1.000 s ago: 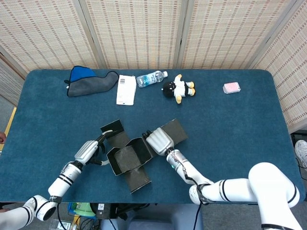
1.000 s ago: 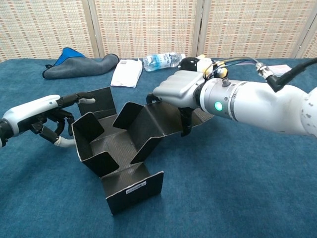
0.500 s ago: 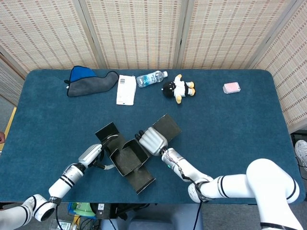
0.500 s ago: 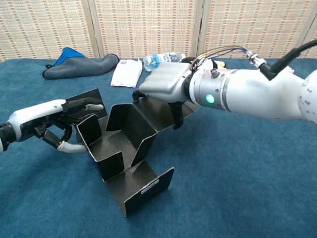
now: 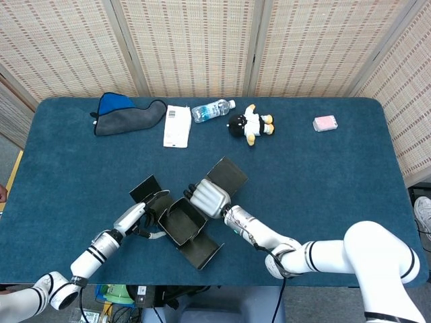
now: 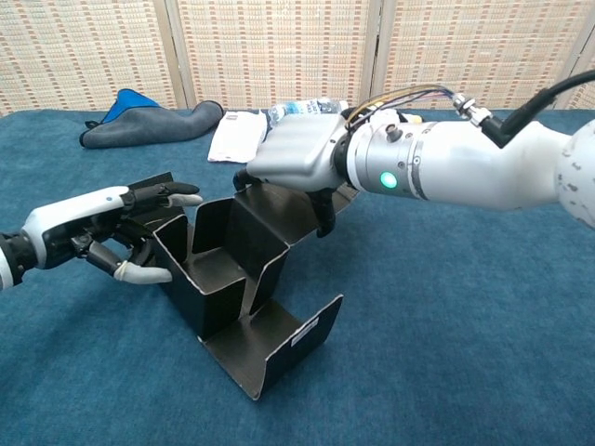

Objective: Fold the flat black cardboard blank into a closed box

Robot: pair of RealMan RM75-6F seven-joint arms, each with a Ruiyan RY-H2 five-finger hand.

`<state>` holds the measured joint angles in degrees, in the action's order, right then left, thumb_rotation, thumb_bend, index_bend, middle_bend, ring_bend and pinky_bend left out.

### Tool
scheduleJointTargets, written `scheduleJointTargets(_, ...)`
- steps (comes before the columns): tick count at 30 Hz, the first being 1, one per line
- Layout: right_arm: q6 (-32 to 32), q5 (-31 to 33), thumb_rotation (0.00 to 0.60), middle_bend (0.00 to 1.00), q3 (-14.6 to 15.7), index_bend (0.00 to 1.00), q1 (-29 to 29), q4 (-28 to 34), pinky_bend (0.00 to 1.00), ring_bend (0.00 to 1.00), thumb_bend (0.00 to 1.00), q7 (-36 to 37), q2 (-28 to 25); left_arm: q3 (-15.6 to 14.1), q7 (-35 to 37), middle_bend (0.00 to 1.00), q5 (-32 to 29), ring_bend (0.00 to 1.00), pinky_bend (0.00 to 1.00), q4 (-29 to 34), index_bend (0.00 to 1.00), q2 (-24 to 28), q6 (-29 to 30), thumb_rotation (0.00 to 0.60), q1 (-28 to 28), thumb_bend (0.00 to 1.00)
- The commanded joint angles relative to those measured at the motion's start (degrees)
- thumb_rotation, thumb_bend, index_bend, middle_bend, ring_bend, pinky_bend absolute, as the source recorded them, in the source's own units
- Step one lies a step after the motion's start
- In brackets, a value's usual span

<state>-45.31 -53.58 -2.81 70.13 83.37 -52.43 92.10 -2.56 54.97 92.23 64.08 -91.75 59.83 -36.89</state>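
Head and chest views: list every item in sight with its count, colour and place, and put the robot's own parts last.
Black cardboard box blank: one, black, near centre of table, partly folded with walls raised.
Blue-and-grey cloth: one, far left of table.
White paper packet: one, white, right of the cloth.
Clear plastic water bottle: one, lying on its side, far centre.
Black-and-white plush toy: one, right of the bottle.
Small pink packet: one, pink, far right.
Blue table: one, dark blue cloth top.
Left hand: one, black and white, at the blank's left wall.
Right hand: one, grey, over the blank's far wall.
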Motion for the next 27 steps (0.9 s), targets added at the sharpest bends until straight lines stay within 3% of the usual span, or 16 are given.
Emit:
scheduleJointTargets(1, 0.9, -2.4, 0.6, 0.38, 0.1, 0.34, 0.3, -1.4, 1.0, 0.85, 0.16, 1.8, 0.1, -0.5, 1.3, 0.0, 0.5, 0.56, 0.69, -0.3, 0.0, -0.1, -0.3, 0.6, -0.4, 0.17)
scheduleJointTargets(4, 1.6, -4.5, 0.6, 0.38, 0.2, 0.34, 0.4, -2.5, 1.0, 0.85, 0.16, 3.4, 0.3, -0.9, 3.2, 0.0, 1.1, 0.53, 0.69, -0.6, 0.0, 0.0, -0.6, 0.6, -1.0, 0.17)
scheduleJointTargets(8, 2.1, -7.1, 0.6, 0.38, 0.1, 0.34, 0.5, -3.8, 1.0, 0.85, 0.16, 5.5, 0.5, -1.5, 6.6, 0.0, 2.1, 0.68, 0.69, -0.6, 0.0, 0.3, -0.5, 0.6, -1.8, 0.17)
scheduleJointTargets(13, 3.1, -10.1, 0.6, 0.39, 0.3, 0.35, 0.7, -5.1, 1.0, 0.86, 0.16, 7.6, 0.6, -2.2, 10.5, 0.0, 3.2, 0.5, 0.69, -1.8, 0.0, -0.1, 0.2, 0.6, -2.5, 0.17)
scheduleJointTargets(19, 3.8, -12.6, 0.6, 0.39, 0.1, 0.35, 0.9, -6.1, 1.0, 0.86, 0.16, 9.0, 0.4, -2.4, 13.7, 0.0, 3.2, 0.57, 0.69, -3.4, 0.0, -1.2, 0.4, 0.6, -3.0, 0.17)
scheduleJointTargets(27, 4.4, -14.0, 0.6, 0.39, 0.0, 0.35, 1.1, -7.0, 1.0, 0.86, 0.16, 9.3, 0.5, -2.7, 17.2, 0.0, 3.1, 0.55, 0.69, -5.5, 0.0, -2.8, 0.3, 0.6, -3.6, 0.17)
